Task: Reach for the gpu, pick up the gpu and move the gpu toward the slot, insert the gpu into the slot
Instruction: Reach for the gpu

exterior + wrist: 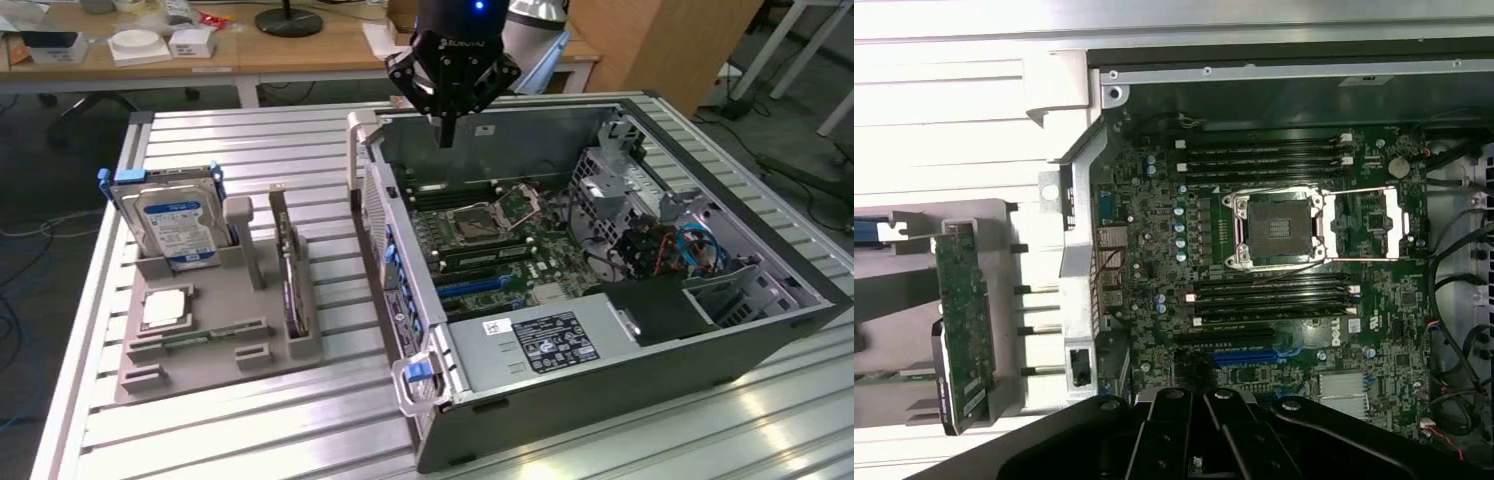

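Exterior view, working from its left.

- Tabletop (267,420): ribbed metal slats. A grey holder rack (214,355) sits toward the exterior view's left.
- Rack contents: a silver-and-blue hard drive (167,215) stands upright at the far end. A square processor chip (163,308) lies flat in front of it. A narrow memory stick (200,338) lies nearer the front edge.
- The gpu (291,275) stands on its long edge in the rack's groove, on the side next to the computer case (641,370). Nothing touches it; it is not yet picked up. In the wrist view the gpu (964,310) shows as a green card in the grey rack, outside the case wall.
- Case lies on its side, open face up, just beside the rack.
- The green motherboard (514,250) is exposed inside. The square silver processor socket (478,220) sits mid-board, with its lid swung up.
- The slot (474,283) is the long blue connector between the socket and the labelled power supply (547,340). It is unoccupied. The wrist view shows the slot (1249,354) just beyond the black fingertips.
- The fingers (447,130) hang from the black arm above the case's far wall, over the board. They are clenched together and grasp nothing. They are well apart from the gpu.
- Exterior view's right: a drive cage and a tangle of blue and red cables (681,245) inside the case.
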{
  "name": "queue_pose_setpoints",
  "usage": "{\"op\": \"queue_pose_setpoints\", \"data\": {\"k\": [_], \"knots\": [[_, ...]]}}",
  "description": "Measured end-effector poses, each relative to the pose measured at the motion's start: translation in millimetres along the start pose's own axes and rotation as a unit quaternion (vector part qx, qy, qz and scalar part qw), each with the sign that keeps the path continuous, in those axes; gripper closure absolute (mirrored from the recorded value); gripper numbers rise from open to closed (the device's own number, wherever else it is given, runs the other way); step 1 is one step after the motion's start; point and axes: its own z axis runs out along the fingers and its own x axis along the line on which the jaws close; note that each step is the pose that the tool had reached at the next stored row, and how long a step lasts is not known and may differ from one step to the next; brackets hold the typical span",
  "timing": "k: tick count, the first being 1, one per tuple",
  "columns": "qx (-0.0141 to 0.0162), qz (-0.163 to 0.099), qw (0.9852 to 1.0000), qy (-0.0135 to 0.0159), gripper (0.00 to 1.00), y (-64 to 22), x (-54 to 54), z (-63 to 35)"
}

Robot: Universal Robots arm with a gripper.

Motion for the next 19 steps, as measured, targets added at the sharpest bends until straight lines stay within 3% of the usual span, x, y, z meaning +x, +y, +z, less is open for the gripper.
{"op": "queue_pose_setpoints", "data": {"k": [19], "knots": [[0.0000, 0.000, 1.0000, 0.0000, 0.90, -2.3, 30.7, -0.8]]}}
